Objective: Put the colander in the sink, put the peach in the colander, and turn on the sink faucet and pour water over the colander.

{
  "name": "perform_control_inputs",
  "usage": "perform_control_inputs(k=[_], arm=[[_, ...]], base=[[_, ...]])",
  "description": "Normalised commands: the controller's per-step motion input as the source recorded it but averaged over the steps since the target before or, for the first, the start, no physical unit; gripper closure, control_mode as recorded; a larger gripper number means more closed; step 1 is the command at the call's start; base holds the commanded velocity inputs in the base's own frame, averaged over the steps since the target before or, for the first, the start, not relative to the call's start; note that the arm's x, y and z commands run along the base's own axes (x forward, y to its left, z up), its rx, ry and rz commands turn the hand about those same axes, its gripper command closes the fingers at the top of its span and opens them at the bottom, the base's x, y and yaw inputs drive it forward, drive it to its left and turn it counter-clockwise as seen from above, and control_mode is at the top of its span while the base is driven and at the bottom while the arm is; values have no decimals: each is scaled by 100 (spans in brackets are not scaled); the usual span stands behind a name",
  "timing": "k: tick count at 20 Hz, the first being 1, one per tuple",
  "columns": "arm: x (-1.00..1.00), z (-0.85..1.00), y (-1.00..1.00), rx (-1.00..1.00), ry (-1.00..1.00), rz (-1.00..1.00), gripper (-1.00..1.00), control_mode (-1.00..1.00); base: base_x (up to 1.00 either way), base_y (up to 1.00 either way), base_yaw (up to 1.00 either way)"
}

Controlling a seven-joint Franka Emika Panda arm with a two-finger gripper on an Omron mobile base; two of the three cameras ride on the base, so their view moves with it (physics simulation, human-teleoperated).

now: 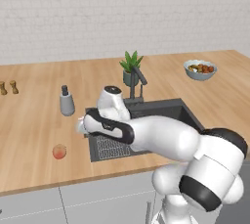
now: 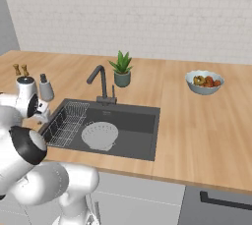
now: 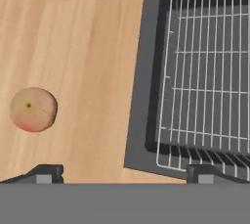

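The colander [image 2: 99, 135] already sits in the sink [image 2: 142, 121], so the peach [image 1: 59, 151] is next; it lies on the counter [image 1: 34, 115] near the front edge, left of the sink. The gripper [image 3: 124, 171] hangs spread wide over the sink's left rim. I'd slide it sideways until the peach sits centred between the fingers, then lower and close gently, since it could roll.

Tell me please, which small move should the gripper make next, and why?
Probably shift the open gripper sideways over the peach, then descend. The colander already sits in the sink, while the peach lies on the counter, off to one side of the fingertips.
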Motion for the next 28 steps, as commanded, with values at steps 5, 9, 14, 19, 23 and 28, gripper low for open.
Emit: perform_control_inputs(k=[5, 9, 14, 19, 23, 28], arm=[[28, -15, 71, 1, 26, -12, -100, -100], [14, -2, 68, 0, 26, -10, -100, -100], [3, -3, 60, -8, 13, -9, -100, -100], [4, -33, 55, -21, 1, -14, -100, -100], [4, -15, 26, -17, 0, -7, -100, -100], [16, -4, 14, -3, 1, -7, -100, -100]], base=[[0, 0, 0], [0, 0, 0], [0, 0, 0], [0, 0, 0], [0, 0, 0], [0, 0, 0]])
